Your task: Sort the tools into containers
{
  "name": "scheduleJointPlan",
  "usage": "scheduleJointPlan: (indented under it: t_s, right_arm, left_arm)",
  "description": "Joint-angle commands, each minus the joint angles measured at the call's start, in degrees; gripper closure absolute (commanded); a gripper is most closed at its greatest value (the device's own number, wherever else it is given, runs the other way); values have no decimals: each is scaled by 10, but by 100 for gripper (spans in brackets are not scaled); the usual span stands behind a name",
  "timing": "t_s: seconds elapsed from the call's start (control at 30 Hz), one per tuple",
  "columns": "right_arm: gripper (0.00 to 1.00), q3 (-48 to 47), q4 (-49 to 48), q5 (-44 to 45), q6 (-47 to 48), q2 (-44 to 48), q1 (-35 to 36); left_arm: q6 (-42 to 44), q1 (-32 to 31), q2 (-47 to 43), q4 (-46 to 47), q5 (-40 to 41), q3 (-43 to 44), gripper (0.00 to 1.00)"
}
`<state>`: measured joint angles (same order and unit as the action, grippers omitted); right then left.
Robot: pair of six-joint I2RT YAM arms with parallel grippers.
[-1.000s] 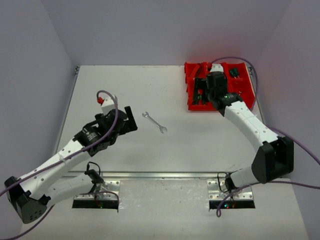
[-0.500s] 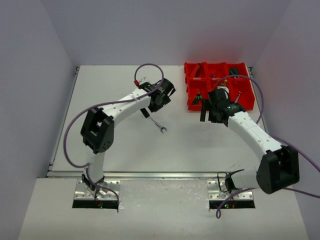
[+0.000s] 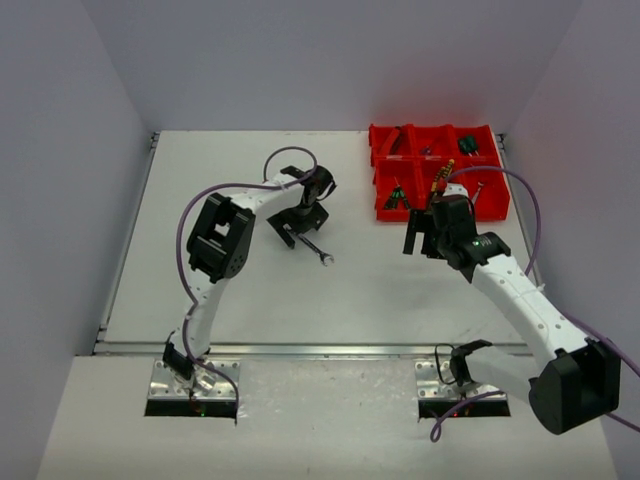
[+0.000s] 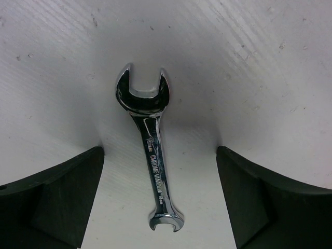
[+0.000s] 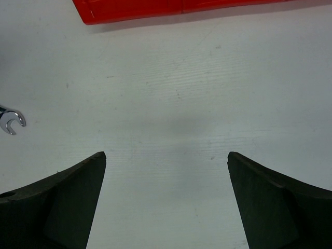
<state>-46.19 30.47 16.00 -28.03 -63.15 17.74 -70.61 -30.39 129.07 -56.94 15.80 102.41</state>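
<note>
A silver wrench (image 4: 153,161) lies flat on the white table, its larger open end pointing away from me. My left gripper (image 4: 159,151) is open and hangs right over it, one black finger on each side, not touching. In the top view the left gripper (image 3: 296,224) covers the wrench's far end, and the near end (image 3: 320,253) sticks out. The red bins (image 3: 436,172) stand at the far right and hold several tools, among them a green-handled screwdriver (image 3: 398,194). My right gripper (image 3: 422,236) is open and empty just in front of the bins.
The right wrist view shows bare white table, the bins' red front edge (image 5: 171,8) at the top and the wrench's tip (image 5: 10,120) at far left. Grey walls enclose the table on three sides.
My left arm has swung from the near left of the table to over the wrench. My right gripper has drawn back out of the bins to the table in front of them.
</note>
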Motion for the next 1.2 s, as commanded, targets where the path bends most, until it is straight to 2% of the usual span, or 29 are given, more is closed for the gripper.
scheduleJointPlan:
  t_s: [0.0,0.17,0.23,0.33,0.37,0.43,0.57,0.6,0.67,0.8,0.9,1.0,1.17]
  right_arm:
    - [1,-2,-22,11,4,12,0]
    - [1,4,-25,13,4,24,0]
    - [1,7,-28,13,4,31,0]
    - [1,11,-30,13,3,37,0]
    - [1,11,-31,13,3,40,0]
    - [1,14,-31,16,3,43,0]
    - [1,20,-38,22,0,58,-1]
    - [1,22,-42,21,0,62,-1]
    - [1,30,-53,14,2,67,0]
    - [1,44,-78,-14,2,86,0]
    - [1,65,-110,-38,7,107,0]
    - [1,76,-141,-118,13,109,0]
    - [1,68,-157,-221,-1,59,0]
  left_arm:
    - [3,0,19,-10,-58,7,14]
    - [3,-2,1,-19,-63,-20,21]
    - [-2,-1,-9,-14,-59,-42,29]
    - [-8,-1,-14,-18,-46,-43,32]
    - [-7,-1,-13,-20,-42,-41,37]
    - [-7,-1,-5,-26,-36,-33,49]
    - [-2,-1,6,-20,-47,-38,89]
    - [-1,-1,6,-16,-50,-42,95]
    - [3,-1,4,-6,-53,-50,100]
    - [33,-2,-32,38,-57,-98,100]
    - [40,-6,-78,73,-28,-135,100]
    - [65,-20,-154,123,13,-194,100]
    - [142,-61,-274,235,45,-277,100]
